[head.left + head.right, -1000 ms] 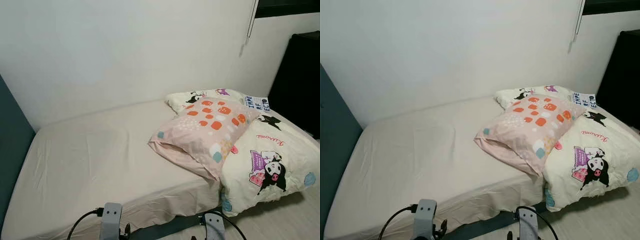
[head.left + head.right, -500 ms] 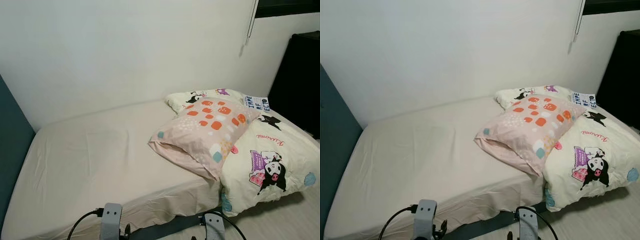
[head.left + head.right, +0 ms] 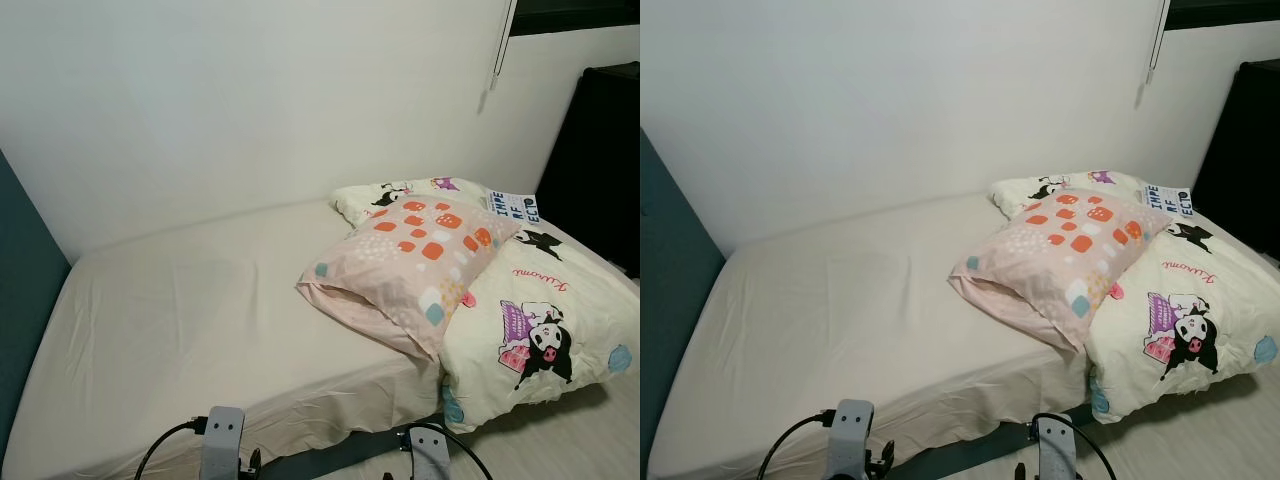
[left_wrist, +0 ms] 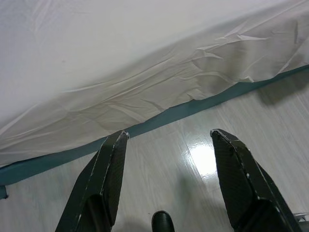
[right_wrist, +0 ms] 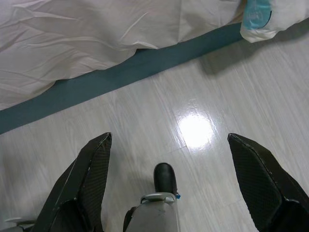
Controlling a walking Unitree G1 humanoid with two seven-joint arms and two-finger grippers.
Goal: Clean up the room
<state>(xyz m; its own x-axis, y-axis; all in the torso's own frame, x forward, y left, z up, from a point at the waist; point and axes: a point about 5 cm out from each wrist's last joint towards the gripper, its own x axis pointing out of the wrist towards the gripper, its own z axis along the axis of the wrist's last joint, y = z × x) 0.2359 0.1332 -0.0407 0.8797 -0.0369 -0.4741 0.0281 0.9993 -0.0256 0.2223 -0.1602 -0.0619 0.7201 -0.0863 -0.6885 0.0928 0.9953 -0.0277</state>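
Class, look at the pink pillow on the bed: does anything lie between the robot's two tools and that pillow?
Nothing visible blocks the way. The pink pillow leans on the cartoon-print quilt, with bare sheet in front. The left tool and right tool hang open over the floor beside the bed edge.

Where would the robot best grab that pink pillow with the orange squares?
Probably at the near corner of the pink pillow with orange and teal squares, coming from the foot side. That corner overhangs the cartoon-print quilt, so a finger could slip under the slack fabric.
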